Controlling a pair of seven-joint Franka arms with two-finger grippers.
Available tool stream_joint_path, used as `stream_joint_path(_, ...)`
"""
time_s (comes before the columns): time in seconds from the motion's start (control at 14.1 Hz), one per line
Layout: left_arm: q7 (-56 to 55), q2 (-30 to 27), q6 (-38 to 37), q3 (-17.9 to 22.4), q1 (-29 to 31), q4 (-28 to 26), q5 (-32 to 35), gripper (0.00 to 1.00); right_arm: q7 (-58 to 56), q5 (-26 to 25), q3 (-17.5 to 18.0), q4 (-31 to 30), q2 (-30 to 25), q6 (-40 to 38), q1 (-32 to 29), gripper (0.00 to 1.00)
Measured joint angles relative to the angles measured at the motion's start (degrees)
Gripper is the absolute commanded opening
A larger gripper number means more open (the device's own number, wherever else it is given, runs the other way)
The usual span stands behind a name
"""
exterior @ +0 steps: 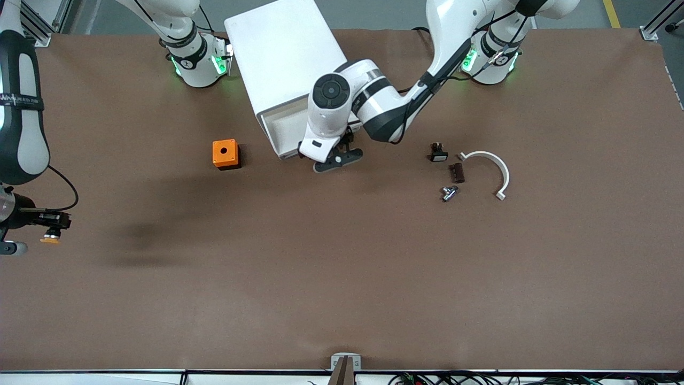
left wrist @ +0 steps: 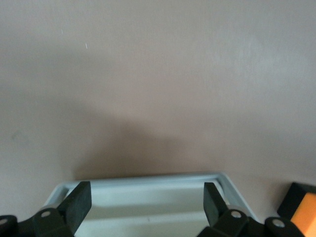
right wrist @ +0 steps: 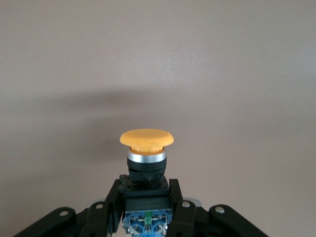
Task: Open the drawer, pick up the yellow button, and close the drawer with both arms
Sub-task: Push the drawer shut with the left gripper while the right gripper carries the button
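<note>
Brown matting covered the table, with the two arms' bases along its edge farthest from the front camera. At the right arm's end, the right gripper hung over bare mat with its jaws pinching the button by its black-and-blue body. In the right wrist view the button stood out past the fingertips, its long axis running on from the gripper, silver collar and round orange cap outermost, pointing away from the wrist; in the front view the cap faced the front camera's edge of the table. The right arm's forearm ran down the margin of the front view to that gripper. The left arm reached in from its base, elbow bent, and its wrist was turned down over the front of the white drawer unit. The left gripper was at the front lip of the open drawer, jaws spread wide and holding nothing; in its wrist view the fingers flanked the drawer's pale rim. An orange cube with a black hole sat beside the drawer toward the right arm's end. Toward the left arm's end lay a small black part with a white face, a dark brown block, a small metal fitting and a white curved bracket, all well apart from both grippers.
</note>
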Motion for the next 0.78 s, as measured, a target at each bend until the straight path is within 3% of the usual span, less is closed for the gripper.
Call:
stream_joint_path(0.35,-3.8,0.0,0.0,-0.9,-2.6,-0.4,0.0,1.00,0.0,-4.0,0.0,-0.5,7.0,6.4,-0.5,0.19)
stream_joint_path(0.78,-6.5,0.0,0.0,-1.3,-5.1,-0.4,0.0,1.00,-1.8,-4.6,0.0,-0.6,12.8,12.9,-4.2,0.22)
